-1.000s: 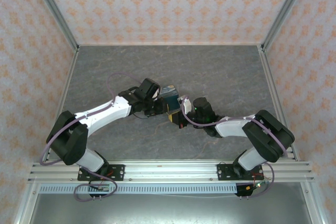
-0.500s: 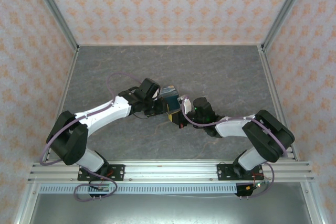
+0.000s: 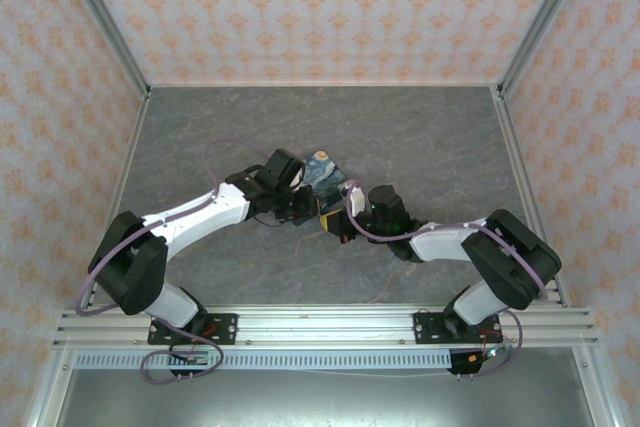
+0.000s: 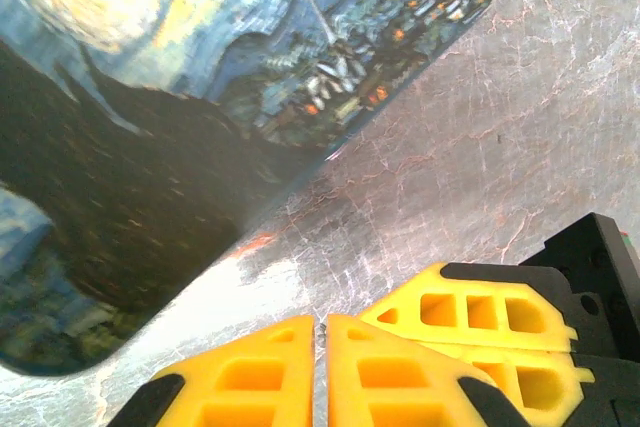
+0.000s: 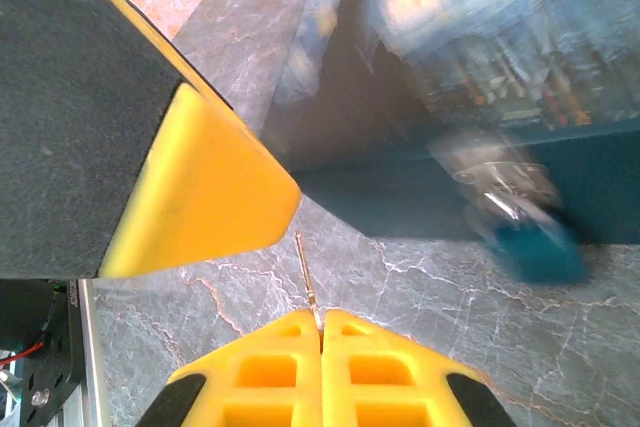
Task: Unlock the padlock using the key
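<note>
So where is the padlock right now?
In the right wrist view the padlock is right of centre, blurred, at the lower edge of the painted box, ahead and right of the key held in the right gripper.

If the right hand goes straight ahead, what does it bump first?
Probably the left gripper, just ahead of the right hand and its thin key; the padlock sits off to the right.
</note>
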